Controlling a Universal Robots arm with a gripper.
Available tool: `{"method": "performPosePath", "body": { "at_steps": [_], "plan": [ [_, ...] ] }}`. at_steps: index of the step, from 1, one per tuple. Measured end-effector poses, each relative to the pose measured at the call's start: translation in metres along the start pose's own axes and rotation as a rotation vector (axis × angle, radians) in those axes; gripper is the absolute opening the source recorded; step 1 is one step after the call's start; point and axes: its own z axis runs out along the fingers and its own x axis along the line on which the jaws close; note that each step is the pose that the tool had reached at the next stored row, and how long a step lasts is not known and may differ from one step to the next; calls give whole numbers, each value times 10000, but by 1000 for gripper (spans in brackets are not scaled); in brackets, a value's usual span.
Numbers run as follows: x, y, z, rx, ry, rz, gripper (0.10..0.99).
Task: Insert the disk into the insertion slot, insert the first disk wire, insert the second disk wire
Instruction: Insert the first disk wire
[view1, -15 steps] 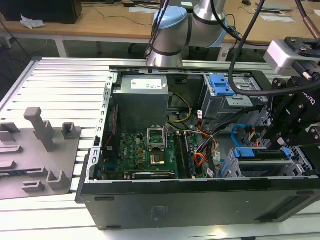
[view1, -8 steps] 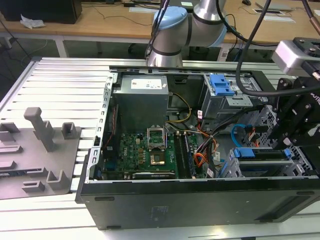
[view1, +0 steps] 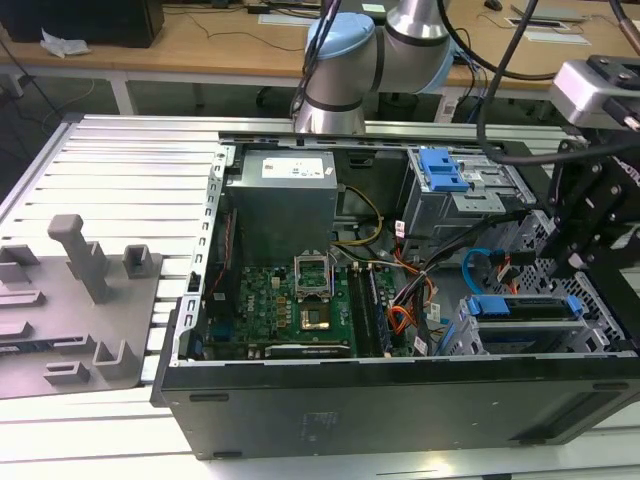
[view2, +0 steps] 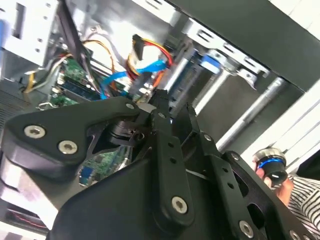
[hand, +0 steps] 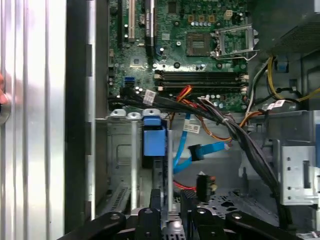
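The disk (view1: 525, 309), silver in a bright blue carrier, lies inside the insertion slot (view1: 452, 338), a low silver cage at the case's corner on the exterior view's right. In the first wrist view the disk (hand: 154, 139) runs edge-on from its blue end back to my gripper (hand: 171, 200), whose two black fingers sit on either side of its near end. My gripper (view1: 588, 262) hangs over that end of the cage. A blue wire (hand: 195, 151) hangs loose beside the cage, its connector free. A black connector (hand: 202, 186) on red and orange wires dangles near it.
A taller grey bay with a blue latch (view1: 444, 169) stands behind the cage. A thick black cable bundle (hand: 240, 135) crosses between motherboard (view1: 290, 300) and bays. A person's hand with a striped sleeve (view2: 295, 187) is outside the case wall. A grey fixture plate (view1: 70, 310) lies at the exterior view's left.
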Motion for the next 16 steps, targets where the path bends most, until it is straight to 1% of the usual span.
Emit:
{"method": "performPosePath", "body": {
  "at_steps": [1, 2, 6, 7, 9, 12, 16],
  "plan": [
    [-59, 4, 1, 0, 0, 2, 302],
    [-87, 13, 8, 0, -9, 9, 302],
    [-128, 57, 50, 0, -27, 67, 302],
    [-143, 61, 74, 0, -32, 126, 302],
    [-186, 62, 112, 1, -45, 201, 302],
    [-223, 62, 143, 1, -53, 272, 302],
    [-236, 59, 194, 1, -60, 342, 302]
  ]
}}
